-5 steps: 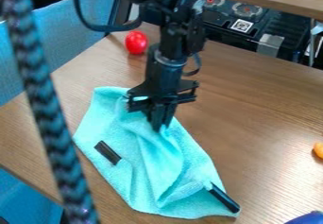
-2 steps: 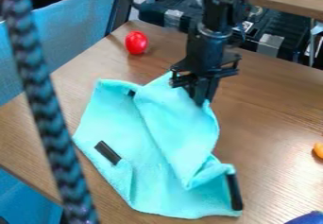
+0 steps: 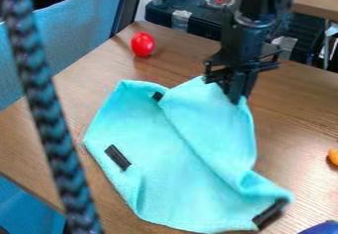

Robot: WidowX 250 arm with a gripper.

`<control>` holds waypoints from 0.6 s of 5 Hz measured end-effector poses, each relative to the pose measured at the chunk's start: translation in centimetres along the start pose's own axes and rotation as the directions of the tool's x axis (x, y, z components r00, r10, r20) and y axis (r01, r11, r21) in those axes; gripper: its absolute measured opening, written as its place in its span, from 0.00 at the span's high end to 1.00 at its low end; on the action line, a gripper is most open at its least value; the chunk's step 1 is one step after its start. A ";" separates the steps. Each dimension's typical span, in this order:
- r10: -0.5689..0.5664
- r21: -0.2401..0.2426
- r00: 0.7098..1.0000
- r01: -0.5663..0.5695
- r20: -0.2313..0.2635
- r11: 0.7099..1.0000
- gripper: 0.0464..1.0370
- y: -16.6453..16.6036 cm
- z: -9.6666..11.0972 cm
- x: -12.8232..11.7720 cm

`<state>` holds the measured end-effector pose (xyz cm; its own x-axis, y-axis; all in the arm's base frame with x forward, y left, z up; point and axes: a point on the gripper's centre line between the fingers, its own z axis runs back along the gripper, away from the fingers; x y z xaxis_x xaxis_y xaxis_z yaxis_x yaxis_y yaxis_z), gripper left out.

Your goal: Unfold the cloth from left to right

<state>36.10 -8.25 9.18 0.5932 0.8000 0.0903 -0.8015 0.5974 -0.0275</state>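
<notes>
Gripper (image 3: 237, 98) fingertips pinched a raised fold at the far right side of the turquoise cloth (image 3: 155, 154), which lay on the wooden table (image 3: 304, 144) below and beside the claw. Nearest the camera, a braided cord (image 3: 49, 114) crossed the view's left side, out of focus and cut off at top and bottom. At the lower right corner, only part of a blue object (image 3: 320, 228) showed.

The cloth's long axis slanted from its near right end, marked by a dark strip (image 3: 269, 213), to its far left corner. Its near edge curved unevenly around a soft crease, while a second dark strip (image 3: 117, 157) lay flat toward the left edge. The fabric looked plush and matte. A long diagonal fold ran across it, and the loose flap beyond rose to a peak at the claw, hiding the surface beneath. At the far edge, the flap partly covered a small dark patch (image 3: 157, 96). An orange item (image 3: 333, 155) was cropped at right; a shiny red object (image 3: 143, 44) sat farther back, apart from the cloth.
</notes>
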 end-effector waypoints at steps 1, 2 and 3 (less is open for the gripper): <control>0.009 -0.024 1.000 -0.009 -0.016 1.000 0.99 -1.3 0.4 0.0; 0.036 -0.024 0.998 -0.038 -0.050 0.999 0.99 -2.8 0.4 0.1; 0.055 -0.021 0.995 -0.057 -0.078 0.998 0.99 -4.2 0.2 0.4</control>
<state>39.70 -10.52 9.51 0.5524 0.8335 0.0104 -0.8321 0.5521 -0.0532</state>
